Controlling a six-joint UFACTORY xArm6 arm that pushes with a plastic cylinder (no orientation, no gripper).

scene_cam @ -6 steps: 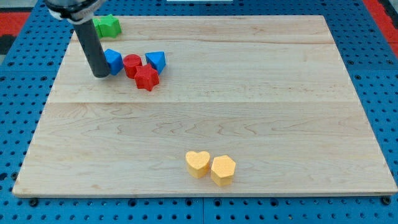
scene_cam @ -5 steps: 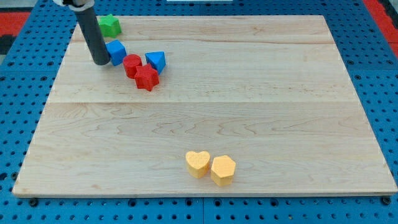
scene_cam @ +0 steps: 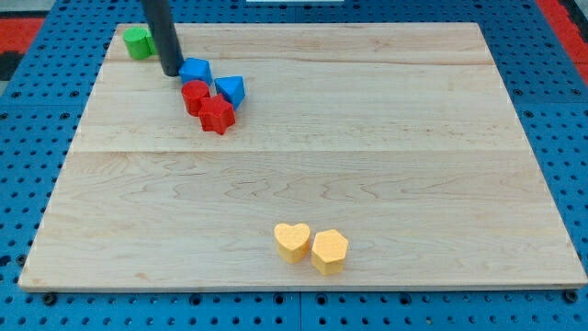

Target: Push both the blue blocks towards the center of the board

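Note:
My tip is at the view's upper left, touching the left side of a blue block. That blue block sits just above a red cylinder. A second blue block, wedge-like, lies to the right of the red cylinder. A red star-like block sits just below both. The four blocks form a tight cluster in the board's upper left part.
A green block lies at the board's top left corner, left of my rod. A yellow heart and a yellow hexagon sit side by side near the bottom edge. The wooden board rests on a blue pegboard.
My tip moved up and to the right around the blue block's left side. That blue block slid up and right, now above the red cylinder. The green block stayed in place.

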